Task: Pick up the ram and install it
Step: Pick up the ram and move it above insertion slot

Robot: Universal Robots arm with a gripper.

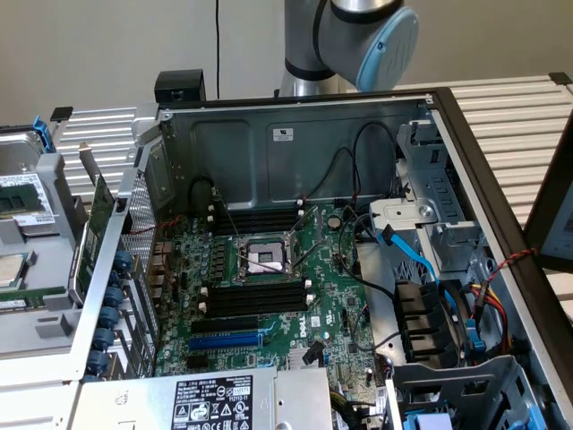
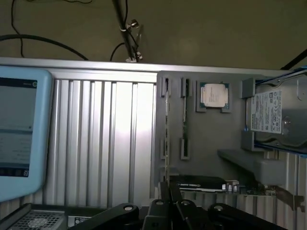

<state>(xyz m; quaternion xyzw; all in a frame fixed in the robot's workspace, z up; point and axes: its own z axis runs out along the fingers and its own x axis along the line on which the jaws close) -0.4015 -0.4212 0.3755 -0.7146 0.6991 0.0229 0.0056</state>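
Note:
In the wrist view the ram (image 2: 166, 132) is a long thin stick held on edge above the grey parts holder (image 2: 211, 139). A second similar stick (image 2: 184, 122) stands in the slot beside it. My gripper (image 2: 169, 190) hangs above the holder's near end, gripping the ram. Its black fingers (image 2: 163, 194) are closed with the ram between them. In the exterior view the open computer case shows the motherboard (image 1: 269, 278) with long black empty memory slots (image 1: 255, 300) beside the processor socket (image 1: 266, 258).
On the holder lie a processor chip (image 2: 214, 95), a hard drive (image 2: 277, 115) and a card with a metal bracket (image 2: 204, 184). A light-blue tablet (image 2: 19, 134) sits across the ribbed metal table (image 2: 105, 139). The case walls (image 1: 286, 143), cables (image 1: 407, 251) and power supply (image 1: 215, 403) surround the motherboard.

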